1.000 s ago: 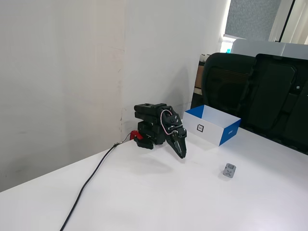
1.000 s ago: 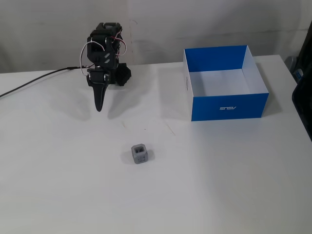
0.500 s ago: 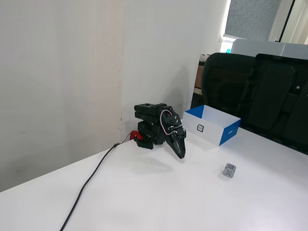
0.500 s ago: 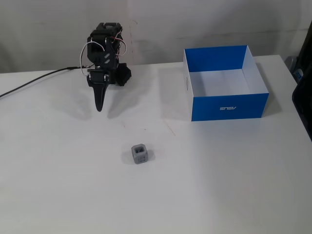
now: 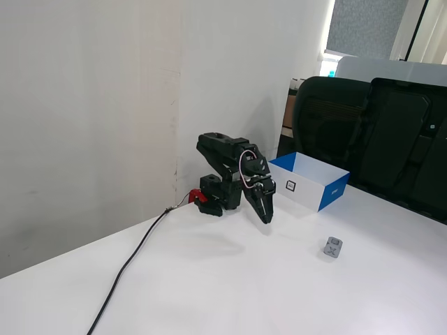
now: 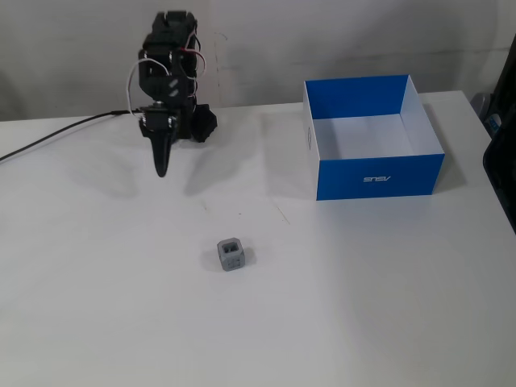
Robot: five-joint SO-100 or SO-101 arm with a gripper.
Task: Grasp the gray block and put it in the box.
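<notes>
The gray block (image 6: pixel 231 255) rests on the white table, a small cube with a dark mark on its face, also visible as the gray block (image 5: pixel 333 248). The box (image 6: pixel 379 172) stands to the right, blue outside and white inside, open on top; from the side the box (image 5: pixel 307 188) shows a white front with a small black marker. My gripper (image 6: pixel 161 170) points down near the arm's base, shut and holding nothing, well away from the block. From the side my gripper (image 5: pixel 266 219) hangs a little above the table.
A black cable (image 5: pixel 133 262) runs from the arm's base across the table to the left edge. Black chairs (image 5: pixel 370 132) stand behind the table beyond the box. A wall lies close behind the arm.
The arm has risen from its folded pose, and the gripper tip has lifted slightly off the table. Block and box are unmoved.
</notes>
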